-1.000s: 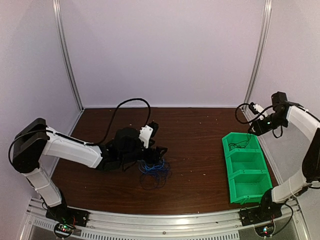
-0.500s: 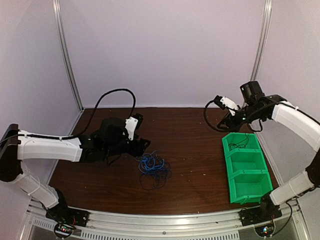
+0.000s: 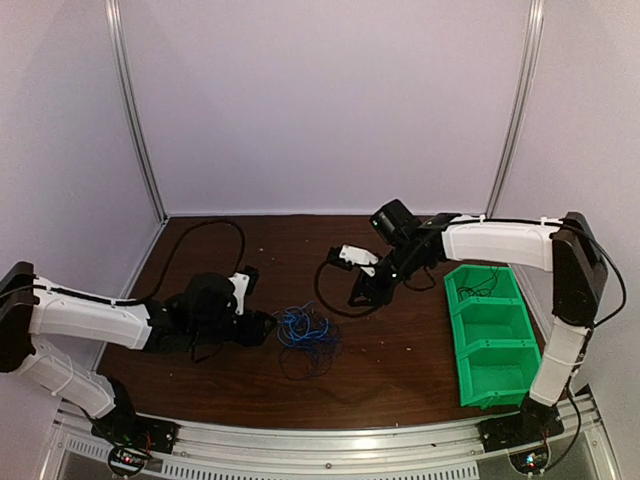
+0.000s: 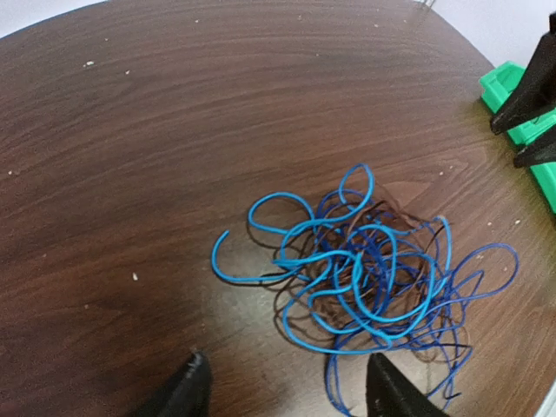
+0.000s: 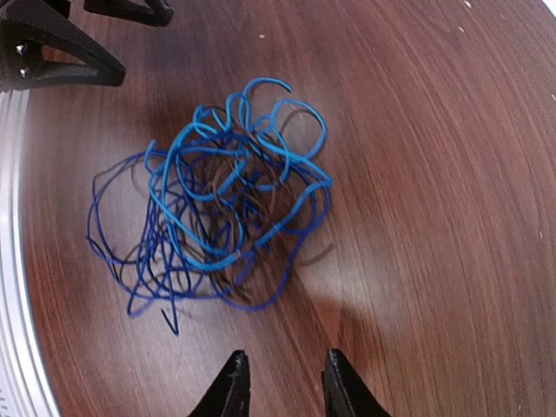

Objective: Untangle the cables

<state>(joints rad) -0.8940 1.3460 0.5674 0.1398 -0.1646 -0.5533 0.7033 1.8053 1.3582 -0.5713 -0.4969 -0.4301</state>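
Tabletop [image 3: 420,350]: jaws parted, cables [image 3: 305,332] untouched.

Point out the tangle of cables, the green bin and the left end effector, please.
tangle of cables [image 4: 365,274], left wrist view, middle of the blue loops.
green bin [image 3: 497,345], top external view, wall between two compartments.
left end effector [image 4: 287,378], left wrist view, midway between its fingertips.
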